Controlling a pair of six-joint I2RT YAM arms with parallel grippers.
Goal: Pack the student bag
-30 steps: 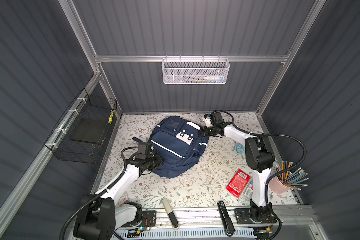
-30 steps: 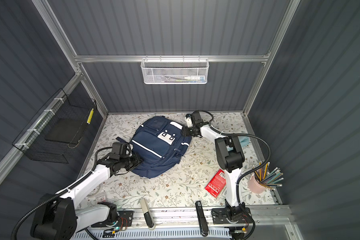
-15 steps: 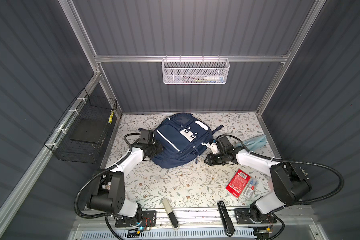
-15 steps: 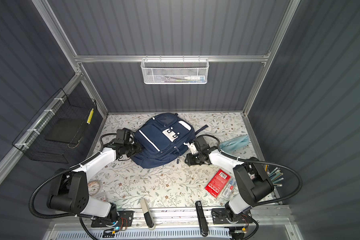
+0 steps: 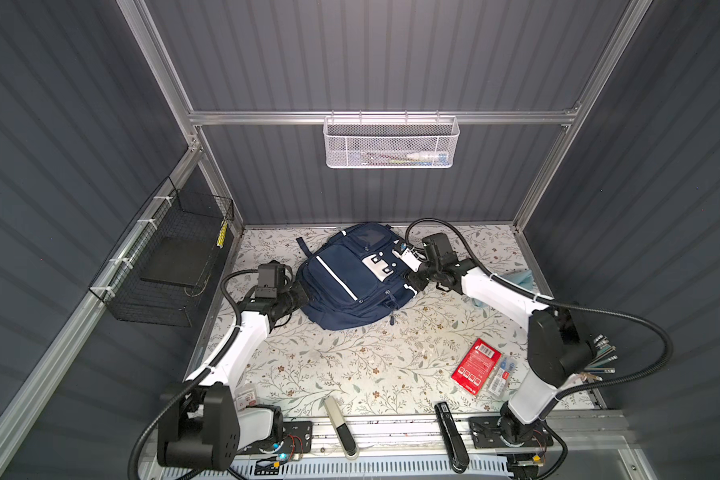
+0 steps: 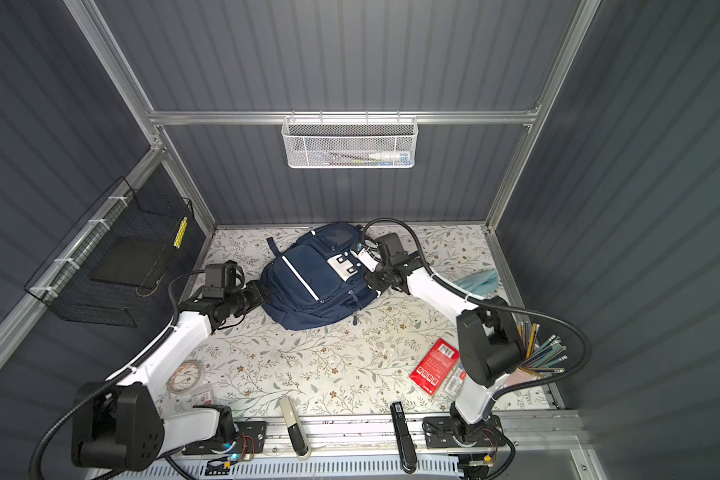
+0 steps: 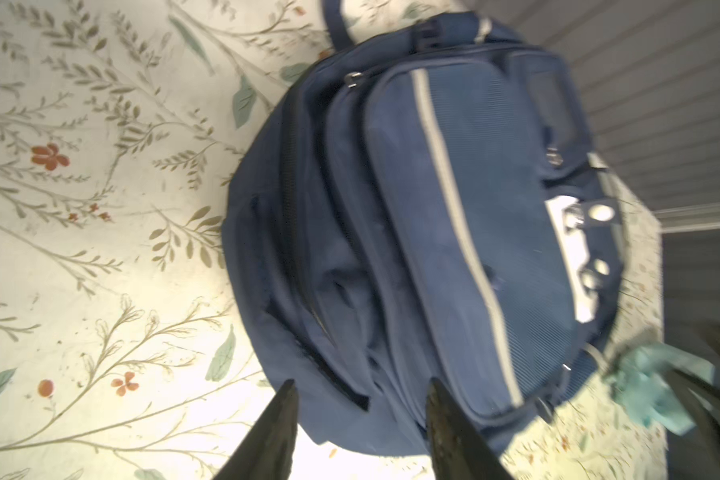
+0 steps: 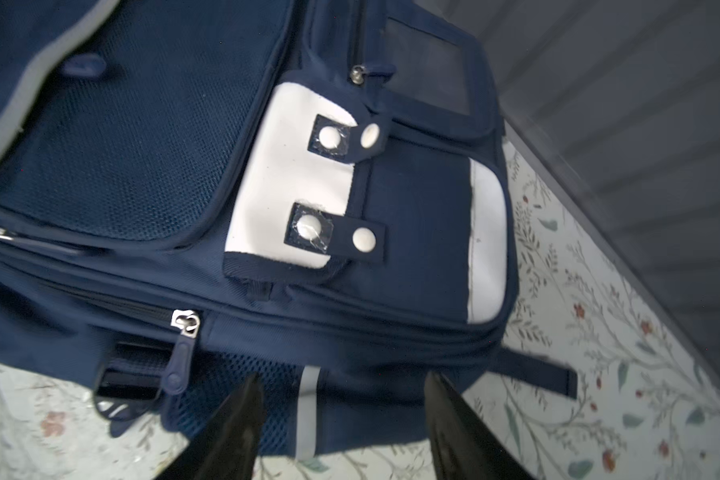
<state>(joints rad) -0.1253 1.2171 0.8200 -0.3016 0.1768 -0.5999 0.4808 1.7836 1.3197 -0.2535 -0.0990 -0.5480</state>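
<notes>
Placement: student bag [image 5: 352, 291] at table [image 5: 350, 365] 12 o'clock. Left fingers [image 7: 277, 436] at its 9 o'clock, right fingers [image 8: 238, 436] at 3 o'clock; both pairs apart.

Tabletop [image 5: 350, 365] lies open in front of the student bag [image 5: 350, 282].

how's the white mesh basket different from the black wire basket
The white perforated metal basket hangs on the back rail; the black wire-grid basket hangs on the left wall. The white one is long and shallow; the black one looks deeper. The white one holds small pen-like items; the black one holds a dark flat slab. Both are open-topped and hang above the table.
</notes>
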